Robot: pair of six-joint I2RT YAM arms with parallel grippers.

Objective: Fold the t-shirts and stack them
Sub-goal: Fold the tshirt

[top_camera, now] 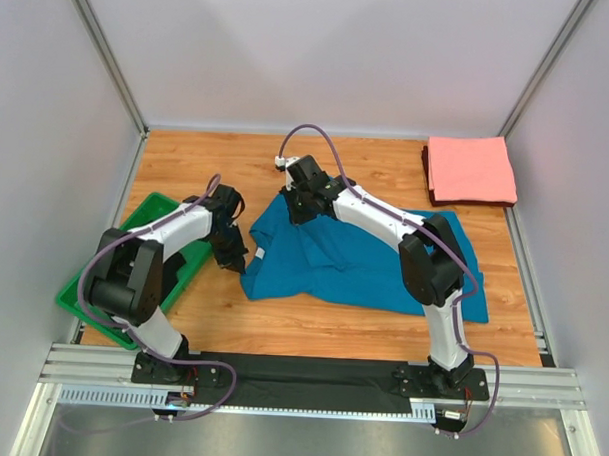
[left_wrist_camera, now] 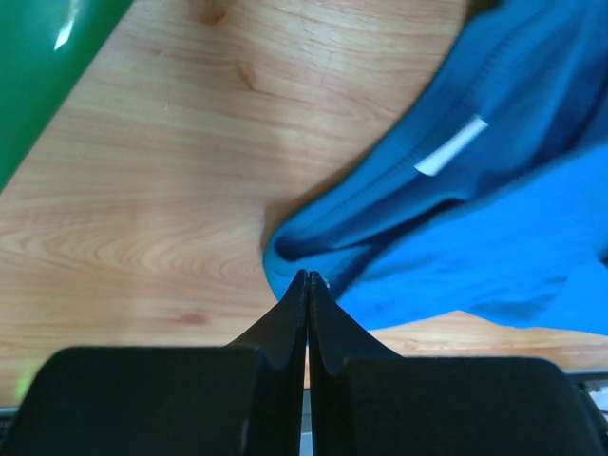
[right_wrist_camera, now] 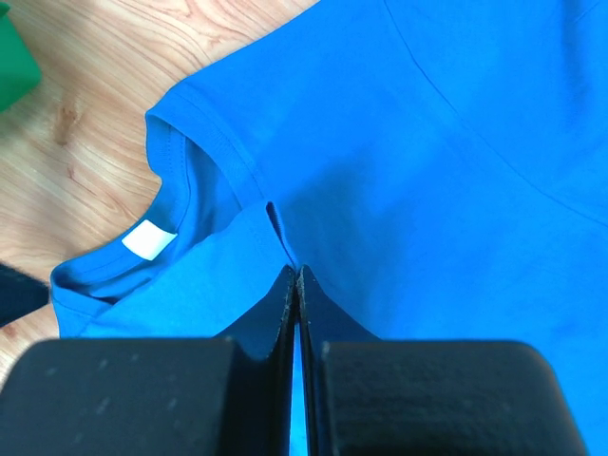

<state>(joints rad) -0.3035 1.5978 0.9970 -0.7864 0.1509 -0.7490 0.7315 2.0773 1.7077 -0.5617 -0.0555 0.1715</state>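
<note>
Two pinches | left gripper [left_wrist_camera: 306, 277] clamps teal t-shirt [left_wrist_camera: 494, 237] edge | right gripper [right_wrist_camera: 296, 271] clamps its fold

**Room at the back, a squeeze in the middle**
Bare table [top_camera: 207, 160] lies open behind the teal t-shirt [top_camera: 353, 270]. The green bin [top_camera: 82, 285] blocks the left edge, the pink t-shirt [top_camera: 472, 169] fills the far right corner, and the left arm [top_camera: 174, 228] and right arm [top_camera: 380, 216] crowd the collar end.
</note>
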